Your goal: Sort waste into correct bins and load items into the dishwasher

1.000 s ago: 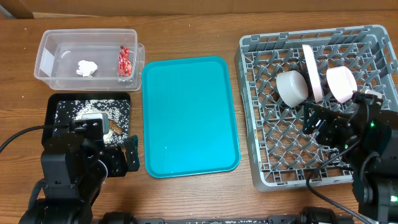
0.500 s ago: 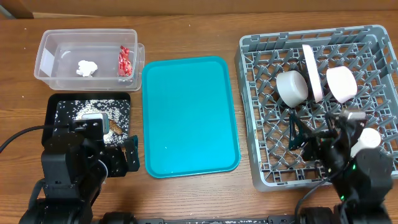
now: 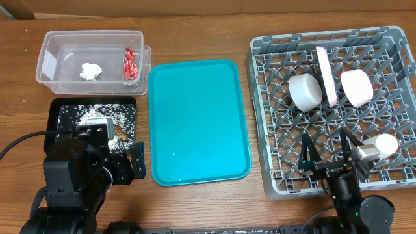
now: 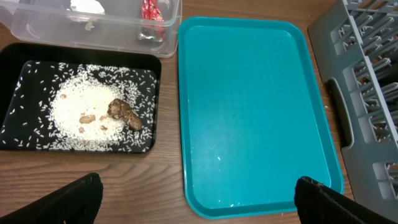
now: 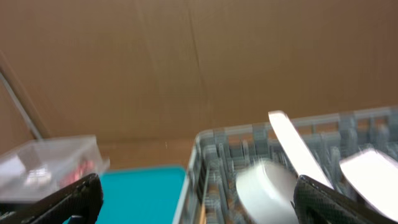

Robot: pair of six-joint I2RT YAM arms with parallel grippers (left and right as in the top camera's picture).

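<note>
While hovering with left fingers (image 4: pixel 74 199) and right fingers (image 3: pixel 305 151) spread empty, seems the closing step; calls next for leaving the dish rack (image 3: pixel 286 140).

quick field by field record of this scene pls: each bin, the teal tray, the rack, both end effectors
clear plastic rectangular tub: crumpled white tissue, crinkled red snack wrapper
shallow black rectangular tray: loose white rice grains, small brown food scrap
teal serving tray: only a few specks
grey plastic dish rack: rectangular white board on edge, white bowl, pale pink bowl, small white cup
left end effector: open, holding nothing
right end effector: open, over rack's near side, cup beside it
chopsticks: not visible
</note>
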